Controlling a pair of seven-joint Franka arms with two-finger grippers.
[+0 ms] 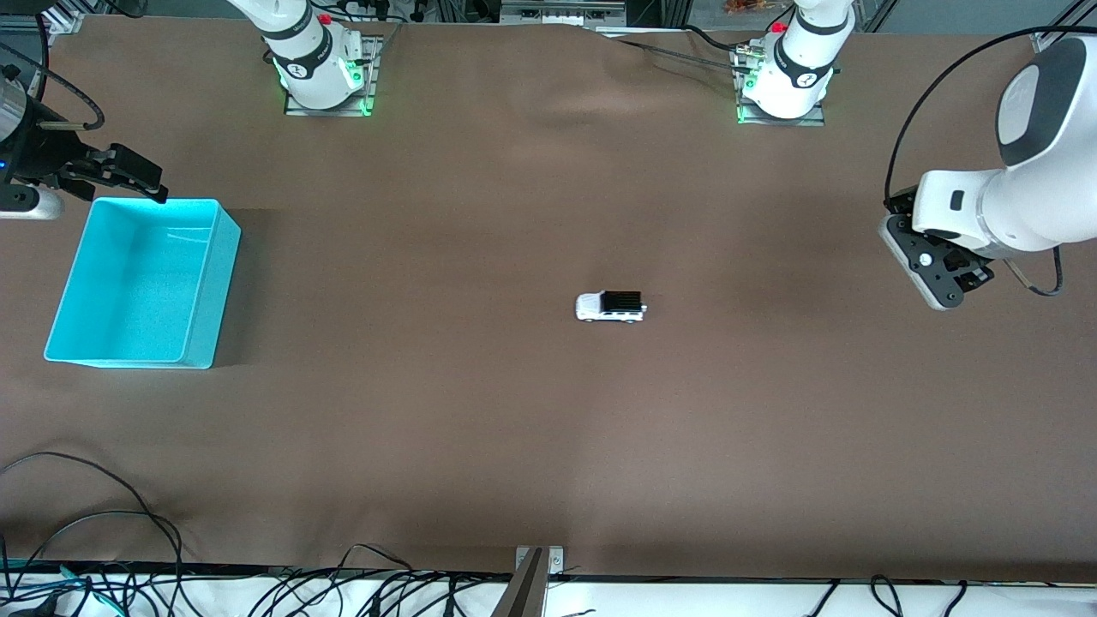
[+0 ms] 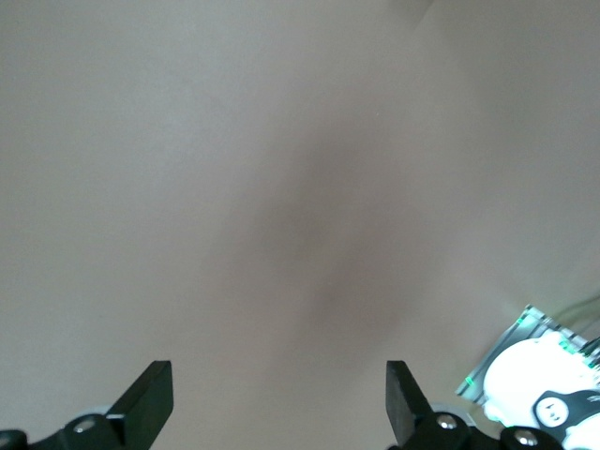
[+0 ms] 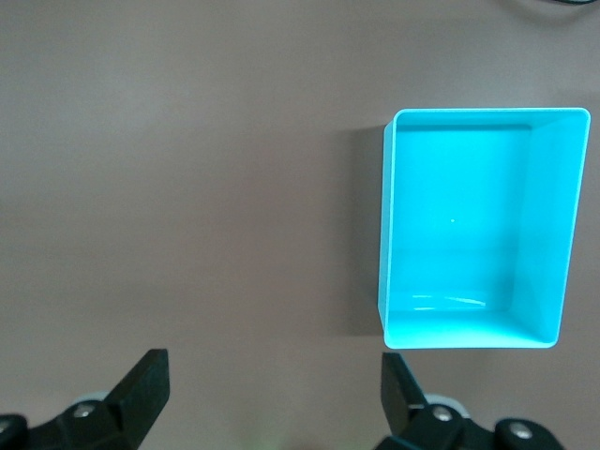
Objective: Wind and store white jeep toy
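Note:
The white jeep toy (image 1: 610, 306), tiny, with a black roof, stands on the brown table near its middle, nothing touching it. It shows in neither wrist view. The turquoise bin (image 1: 137, 283) stands empty at the right arm's end of the table and also shows in the right wrist view (image 3: 473, 220). My right gripper (image 1: 137, 176) hangs open and empty over the table by the bin's edge nearest the arm bases; it shows in its own view (image 3: 274, 389). My left gripper (image 1: 943, 283) waits open and empty over bare table at the left arm's end (image 2: 278, 398).
The two arm bases (image 1: 321, 68) (image 1: 784, 81) stand along the table edge farthest from the front camera. Loose black cables (image 1: 103, 523) lie along the nearest edge, beside a metal bracket (image 1: 533, 570). The left arm's base also shows in the left wrist view (image 2: 539, 389).

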